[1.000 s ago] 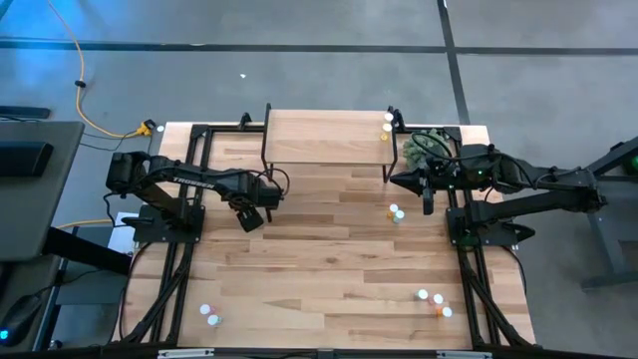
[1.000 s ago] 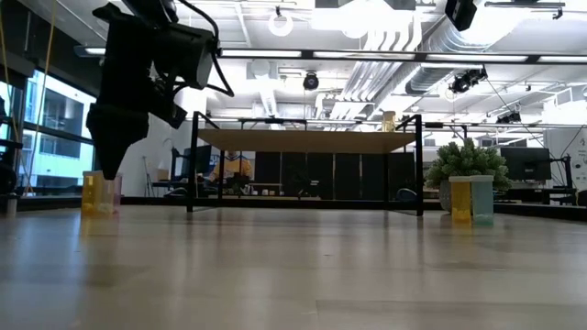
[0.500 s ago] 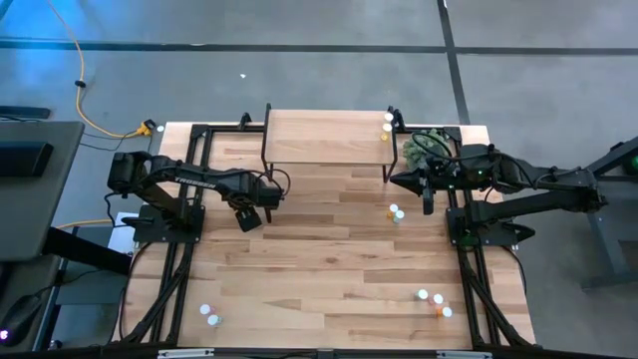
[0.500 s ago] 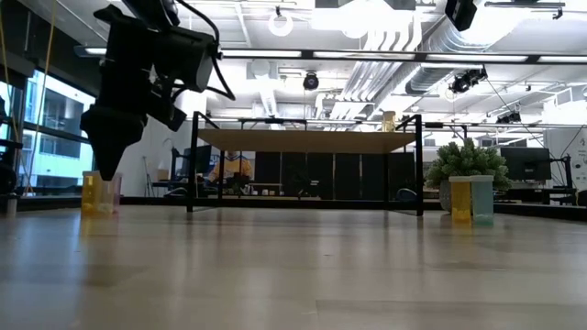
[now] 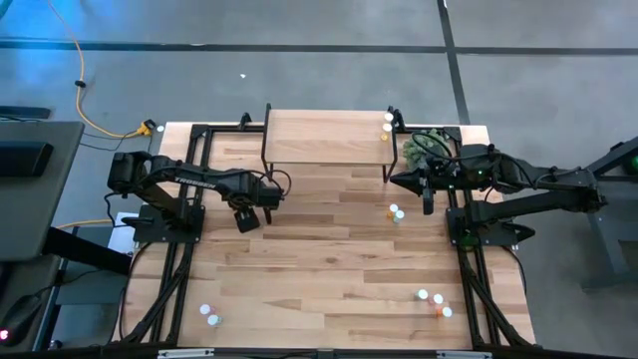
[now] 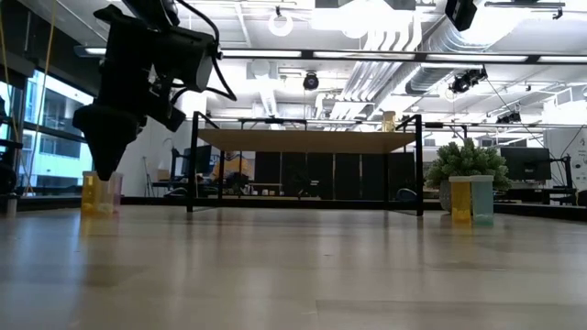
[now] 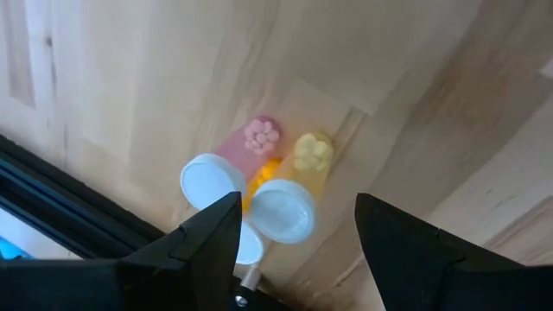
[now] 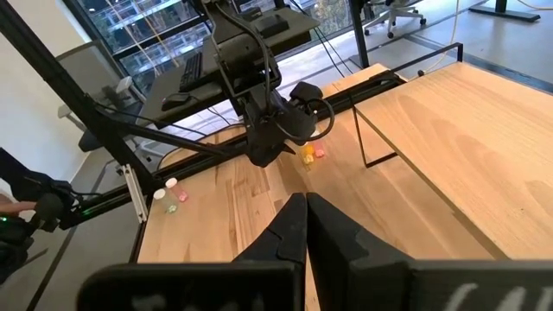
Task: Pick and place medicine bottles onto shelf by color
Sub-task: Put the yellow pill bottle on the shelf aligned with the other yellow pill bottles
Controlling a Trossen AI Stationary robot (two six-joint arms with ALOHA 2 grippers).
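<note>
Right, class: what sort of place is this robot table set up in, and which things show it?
Probably an open-plan office or lab: exposed ceiling ducts and strip lights overhead, desks with monitors, and an office chair beyond the table.

Overhead view looks straight down, low view skims level; both share the shelf [image 5: 326, 137].
</note>
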